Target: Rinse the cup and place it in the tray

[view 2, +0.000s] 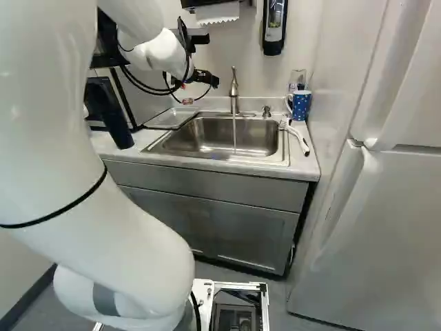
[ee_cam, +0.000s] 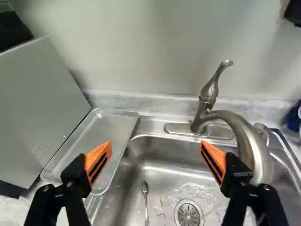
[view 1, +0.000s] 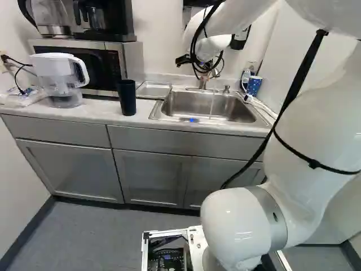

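Black tumbler (view 1: 126,97), likely the cup, upright on counter (view 1: 73,114) near metal tray (ee_cam: 109,129). Faucet (view 2: 234,96) running into sink (view 2: 196,143). Gripper (ee_cam: 155,149) spread wide, holding nothing. Pickup, rinse and tray placement all look outstanding.

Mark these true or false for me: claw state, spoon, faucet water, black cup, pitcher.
1. The claw is open. True.
2. The spoon lies in the tray. False: the spoon lies in the sink.
3. Water is running from the faucet. True.
4. The black cup stands in the sink. False: the black cup stands on the counter.
5. The pitcher stands in front of the microwave. True.
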{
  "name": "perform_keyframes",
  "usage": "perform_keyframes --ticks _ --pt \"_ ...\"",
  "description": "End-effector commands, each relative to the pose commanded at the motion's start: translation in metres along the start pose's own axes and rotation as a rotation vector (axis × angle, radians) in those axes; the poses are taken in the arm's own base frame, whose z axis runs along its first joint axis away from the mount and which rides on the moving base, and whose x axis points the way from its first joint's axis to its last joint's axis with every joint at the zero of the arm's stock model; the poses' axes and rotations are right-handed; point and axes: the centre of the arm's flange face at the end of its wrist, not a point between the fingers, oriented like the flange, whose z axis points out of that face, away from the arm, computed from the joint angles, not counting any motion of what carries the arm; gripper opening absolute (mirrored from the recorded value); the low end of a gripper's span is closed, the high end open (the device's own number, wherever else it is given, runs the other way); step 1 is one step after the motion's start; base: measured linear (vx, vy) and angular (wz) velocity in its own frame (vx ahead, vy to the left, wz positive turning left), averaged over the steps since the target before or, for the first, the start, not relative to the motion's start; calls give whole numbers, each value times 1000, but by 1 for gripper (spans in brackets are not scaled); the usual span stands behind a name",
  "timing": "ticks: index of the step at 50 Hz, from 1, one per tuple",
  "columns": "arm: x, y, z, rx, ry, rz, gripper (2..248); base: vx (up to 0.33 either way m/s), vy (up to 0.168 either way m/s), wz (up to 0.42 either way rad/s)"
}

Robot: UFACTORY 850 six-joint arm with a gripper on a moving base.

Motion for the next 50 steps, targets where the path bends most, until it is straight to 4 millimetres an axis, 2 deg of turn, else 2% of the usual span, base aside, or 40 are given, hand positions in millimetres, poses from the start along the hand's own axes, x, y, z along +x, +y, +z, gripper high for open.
perform_keyframes --ticks 21,50 --pt "-24 22 -30 -40 -100 22 247 0 0 0" --pt "-43 57 -66 -110 -86 62 247 0 0 0"
